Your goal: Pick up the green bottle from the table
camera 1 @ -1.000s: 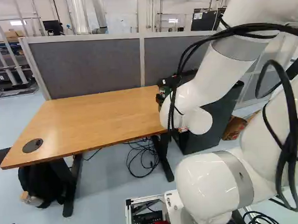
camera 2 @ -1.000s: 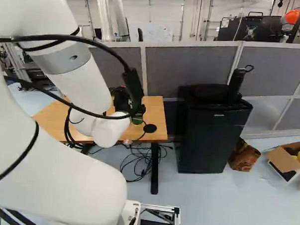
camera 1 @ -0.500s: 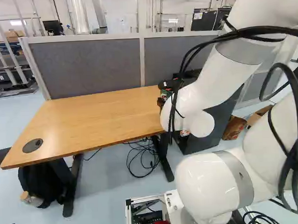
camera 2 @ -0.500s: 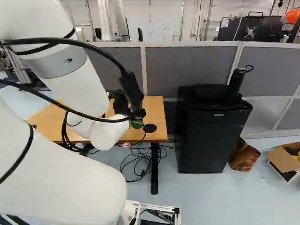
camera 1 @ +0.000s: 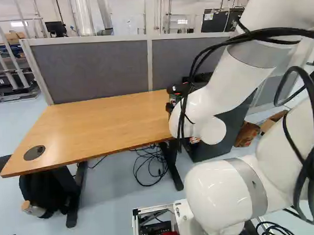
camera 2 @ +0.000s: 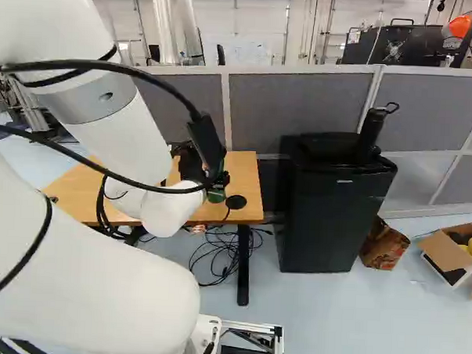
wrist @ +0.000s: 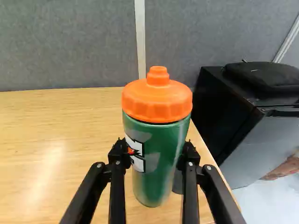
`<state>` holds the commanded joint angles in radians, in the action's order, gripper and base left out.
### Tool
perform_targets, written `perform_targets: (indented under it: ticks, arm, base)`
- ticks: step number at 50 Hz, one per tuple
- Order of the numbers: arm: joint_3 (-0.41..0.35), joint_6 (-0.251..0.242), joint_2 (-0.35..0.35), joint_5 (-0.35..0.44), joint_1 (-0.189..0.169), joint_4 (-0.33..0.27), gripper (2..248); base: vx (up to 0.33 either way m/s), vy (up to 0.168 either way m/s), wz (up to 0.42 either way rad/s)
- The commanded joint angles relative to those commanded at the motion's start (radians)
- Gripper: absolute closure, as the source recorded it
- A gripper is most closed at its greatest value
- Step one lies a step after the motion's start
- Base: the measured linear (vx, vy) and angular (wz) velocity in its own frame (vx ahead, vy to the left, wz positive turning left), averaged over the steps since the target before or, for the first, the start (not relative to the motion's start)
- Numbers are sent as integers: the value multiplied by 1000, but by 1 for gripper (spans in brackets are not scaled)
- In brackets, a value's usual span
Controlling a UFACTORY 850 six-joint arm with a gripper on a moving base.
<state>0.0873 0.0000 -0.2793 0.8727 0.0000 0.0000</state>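
In the right base view my black gripper (camera 2: 223, 179) is by the table's right end, partly behind the arm. The green bottle (camera 2: 216, 196) shows there as a small green patch. The wrist view has the bottle (wrist: 156, 161) standing nearly upright with its orange lid on top. My gripper (wrist: 155, 151) is shut on its green body, one finger against each side, below the lid. Wood of the table (wrist: 60, 140) surrounds the bottle's base; whether the base touches it I cannot tell.
Grey partitions (camera 1: 96, 70) stand behind the table. A black fridge (camera 2: 328, 216) is just beyond its right end, with a brown bag (camera 2: 384, 246) and an open carton (camera 2: 449, 253) on the floor farther right. Cables (camera 1: 150, 168) lie below the table. Another robot (camera 2: 460, 28) shows at the back.
Compared with a second ago, the arm has shifted slightly, and the gripper and bottle sit a little lower in both base views. The last half second shows hardly any motion. The base has stayed put.
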Motion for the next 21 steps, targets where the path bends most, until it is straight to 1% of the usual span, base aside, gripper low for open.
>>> perform_targets:
  ticks: [21]
  arm:
    - [0,0,0,0,0,0,140]
  base:
    - [0,0,0]
